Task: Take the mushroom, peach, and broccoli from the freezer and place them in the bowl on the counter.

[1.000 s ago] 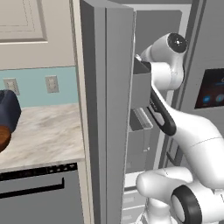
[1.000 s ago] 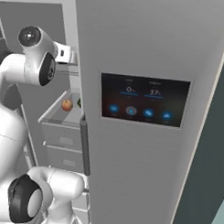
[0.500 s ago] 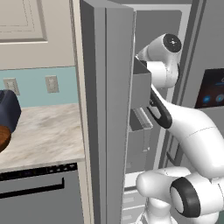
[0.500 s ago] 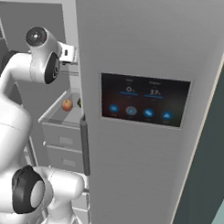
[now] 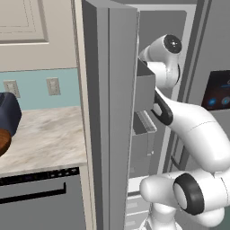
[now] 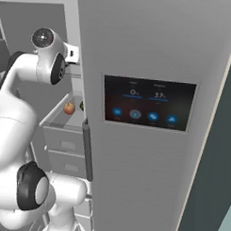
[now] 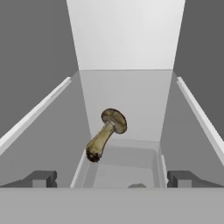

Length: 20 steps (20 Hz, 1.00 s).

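The mushroom (image 7: 107,133), brown cap and pale stem, lies on a clear shelf inside the freezer (image 7: 127,39). It sits just ahead of my gripper (image 7: 111,179) and between the lines of its two fingertips. The gripper is open and holds nothing. On a lower shelf the right base view has the peach (image 6: 69,107), and beside it a sliver of the dark green broccoli (image 6: 82,106) at the door's edge. My arm (image 6: 46,63) reaches into the upper part of the freezer. The reddish-brown bowl (image 5: 3,141) peeks in at the far left of the counter (image 5: 45,134).
The open freezer door (image 5: 108,112) with grey bins (image 5: 143,92) stands between the arm and the counter. A dark blue toaster (image 5: 9,112) sits behind the bowl. The wider door with the dispenser panel (image 6: 146,109) closes off the right side. Shelf rails flank the gripper.
The arm's upper joint has shifted slightly further into the freezer. The gripper has stayed open.
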Available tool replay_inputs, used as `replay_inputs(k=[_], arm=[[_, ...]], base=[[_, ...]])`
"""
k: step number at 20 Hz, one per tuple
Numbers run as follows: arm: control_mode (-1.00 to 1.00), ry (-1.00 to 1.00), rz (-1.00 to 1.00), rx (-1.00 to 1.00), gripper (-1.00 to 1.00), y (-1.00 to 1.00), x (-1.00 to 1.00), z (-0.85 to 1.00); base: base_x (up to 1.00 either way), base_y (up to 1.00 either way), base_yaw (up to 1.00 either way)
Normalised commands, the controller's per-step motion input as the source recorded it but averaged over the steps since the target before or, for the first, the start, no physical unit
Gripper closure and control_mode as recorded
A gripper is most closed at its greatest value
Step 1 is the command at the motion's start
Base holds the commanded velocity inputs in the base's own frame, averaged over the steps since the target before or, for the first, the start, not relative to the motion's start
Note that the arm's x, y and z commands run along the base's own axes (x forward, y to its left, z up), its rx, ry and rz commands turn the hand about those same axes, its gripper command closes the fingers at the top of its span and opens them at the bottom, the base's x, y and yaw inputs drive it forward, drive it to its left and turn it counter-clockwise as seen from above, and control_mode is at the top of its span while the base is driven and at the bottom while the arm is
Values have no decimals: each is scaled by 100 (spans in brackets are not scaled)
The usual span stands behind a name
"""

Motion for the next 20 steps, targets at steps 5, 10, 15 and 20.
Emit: replay_inputs(k=[5,10,15,20], arm=[[-100,0,0,0,-100,8,19,-5],[-100,0,0,0,-100,7,22,-15],[-100,0,0,0,-100,11,23,-19],[-100,0,0,0,-100,9,27,-5]], base=[[0,0,0],[0,0,0],[0,0,0],[0,0,0]])
